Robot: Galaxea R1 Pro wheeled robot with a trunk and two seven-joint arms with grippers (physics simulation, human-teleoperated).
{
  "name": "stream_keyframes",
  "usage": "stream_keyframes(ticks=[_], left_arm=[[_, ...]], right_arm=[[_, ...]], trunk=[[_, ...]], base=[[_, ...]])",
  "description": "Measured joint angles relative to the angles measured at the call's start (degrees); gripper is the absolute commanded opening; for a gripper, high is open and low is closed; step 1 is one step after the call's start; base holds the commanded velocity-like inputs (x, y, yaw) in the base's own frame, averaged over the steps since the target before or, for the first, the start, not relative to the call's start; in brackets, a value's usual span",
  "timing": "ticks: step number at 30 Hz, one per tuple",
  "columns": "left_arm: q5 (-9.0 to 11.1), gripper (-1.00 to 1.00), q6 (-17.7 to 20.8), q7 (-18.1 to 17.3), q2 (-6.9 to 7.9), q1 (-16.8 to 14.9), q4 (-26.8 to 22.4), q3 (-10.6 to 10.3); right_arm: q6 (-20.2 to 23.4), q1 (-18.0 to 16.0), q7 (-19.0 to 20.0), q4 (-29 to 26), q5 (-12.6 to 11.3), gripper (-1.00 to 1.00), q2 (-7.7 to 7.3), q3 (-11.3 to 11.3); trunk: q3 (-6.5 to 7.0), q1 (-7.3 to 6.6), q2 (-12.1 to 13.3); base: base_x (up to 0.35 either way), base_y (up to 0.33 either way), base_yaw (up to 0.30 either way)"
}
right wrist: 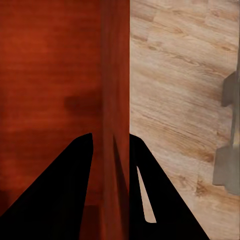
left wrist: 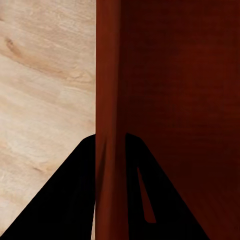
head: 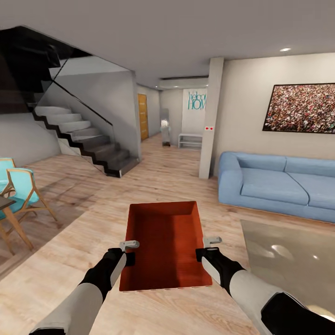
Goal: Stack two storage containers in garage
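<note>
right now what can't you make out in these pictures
- Second storage container: no view tells where it is.
- Underside of the held container: head view, hidden by its own walls and floor.
- Left claw and right claw pads: wrist views, dark fingers straddle the wall, contact faces hidden.
- Wall lettering: head view, too small, cut by the pillar.
- Garage: nowhere recognisable.

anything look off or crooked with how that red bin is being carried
Nothing stands out. The storage container sits level between the left tool and right tool, each clamped over a side wall. It is empty and looks undamaged, above the wood floor.
</note>
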Motion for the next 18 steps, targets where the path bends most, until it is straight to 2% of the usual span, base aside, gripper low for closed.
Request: stream_keyframes(ticks=[7,18], left_arm=[[-0.01,-1.00,0.00,0.00,0.00,0.00,0.00,0.00],[0.01,-1.00,0.01,0.00,0.00,0.01,-0.01,0.00]], right_arm=[[-0.01,-0.02,0.00,0.04,-0.02,-1.00,0.01,0.02],[0.03,0.03,0.01,-0.06,0.04,-1.00,-0.01,-0.04]], trunk=[[0.00,0.00,0.00],[0.00,0.00,0.00]], base=[[0.323,0.000,0.012],[0.323,0.000,0.230]])
